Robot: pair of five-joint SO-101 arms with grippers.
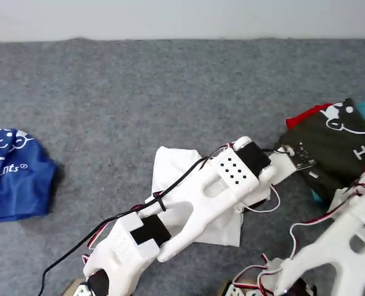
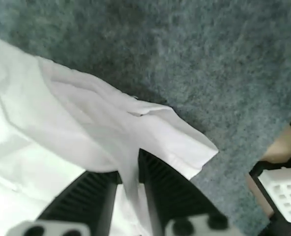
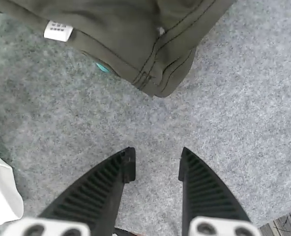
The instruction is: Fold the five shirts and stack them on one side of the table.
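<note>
Left pincer (image 2: 130, 194) pinches a fold of the white shirt (image 1: 173, 163) at front centre of the worktop (image 1: 139, 86), likely to fold it. Right pincer (image 3: 155, 169) spread, empty, beside the black shirt (image 1: 333, 151), stacked at the right edge. Blue shirt (image 1: 13, 179) crumpled, left edge.

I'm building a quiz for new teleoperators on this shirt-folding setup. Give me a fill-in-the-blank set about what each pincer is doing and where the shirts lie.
1. The left pincer is ___ on the white shirt.
2. The right pincer hangs ___ above the grey carpet.
3. The blue shirt lies crumpled at the high view's ___ edge.
4. The black shirt tops the pile at the high view's ___ edge.

Missing words: shut; open; left; right.
</note>
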